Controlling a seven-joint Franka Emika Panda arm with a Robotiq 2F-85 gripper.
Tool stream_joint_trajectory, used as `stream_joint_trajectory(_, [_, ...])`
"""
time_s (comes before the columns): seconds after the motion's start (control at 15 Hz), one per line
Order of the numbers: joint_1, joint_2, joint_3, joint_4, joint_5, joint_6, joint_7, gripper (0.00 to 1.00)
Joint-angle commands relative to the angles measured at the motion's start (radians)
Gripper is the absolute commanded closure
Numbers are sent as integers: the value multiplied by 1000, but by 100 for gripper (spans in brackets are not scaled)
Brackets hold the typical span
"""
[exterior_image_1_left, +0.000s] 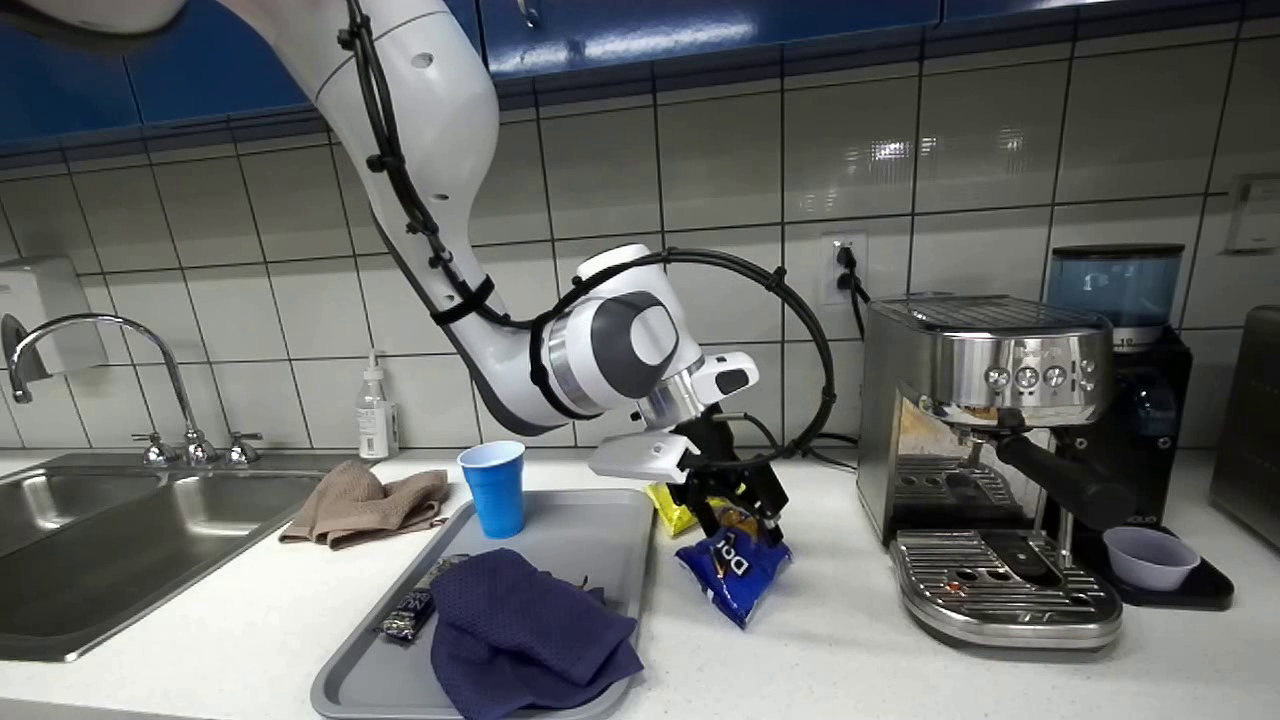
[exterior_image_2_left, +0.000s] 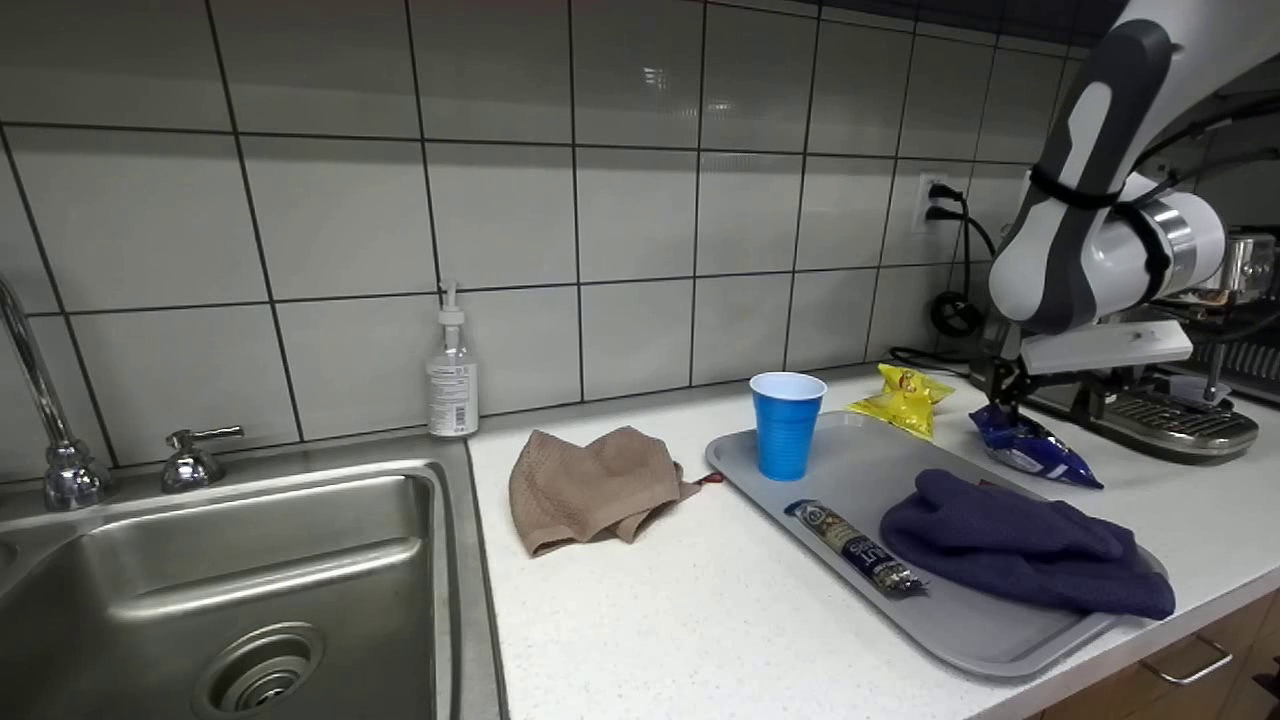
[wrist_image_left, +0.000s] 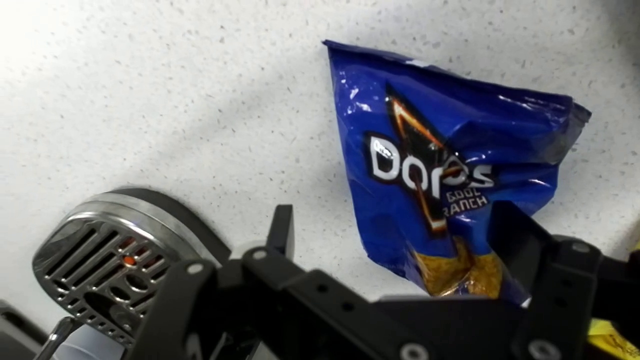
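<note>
Currently the blue chip bag (wrist_image_left: 445, 160) lies on the counter (wrist_image_left: 215, 110) just below the pincer (wrist_image_left: 397, 225) and toward its near side, with the gray tray (exterior_image_1_left: 590, 540) to the left and the coffee machine (exterior_image_1_left: 935, 465) to the right. As far as so crumpled a bag has a long axis, it runs from far to near — the gold-printed end sits under the gap between the fingers (wrist_image_left: 517, 237), the wide crimped edge toward the near side. It is off-center, though: in the wrist view the tray-side tip overlaps its edge, while the machine-side tip stands clear. The pincer is spread wide and grasps nothing — whether a fingertip brushes the wrapper is hard to tell from these angles. Farther and to the left, a yellow bag (exterior_image_2_left: 905, 400) lies near the tray's far right corner. The lone arm (exterior_image_1_left: 455, 180) slants down from the upper left in an exterior view, bent at the wrist, pincer tipped downward and slightly right.
</note>
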Motion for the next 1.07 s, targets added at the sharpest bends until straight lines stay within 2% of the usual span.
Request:
stream_joint_trajectory(0.0, [-5,-37,-3,-25,-31,-16,-13,0])
stream_joint_trajectory(0.47, [0,-32,-6,-30,-40,-16,-9,0])
stream_joint_trajectory(0.53, [1,-31,-6,-31,-42,-14,-8,25])
stream_joint_trajectory(0.6, [1,-31,-6,-32,-44,-13,-9,26])
stream_joint_trajectory(0.67, [2,-32,-6,-32,-45,-13,-8,32])
stream_joint_trajectory(1.0, [4,-30,-7,-34,-52,-9,-7,73])
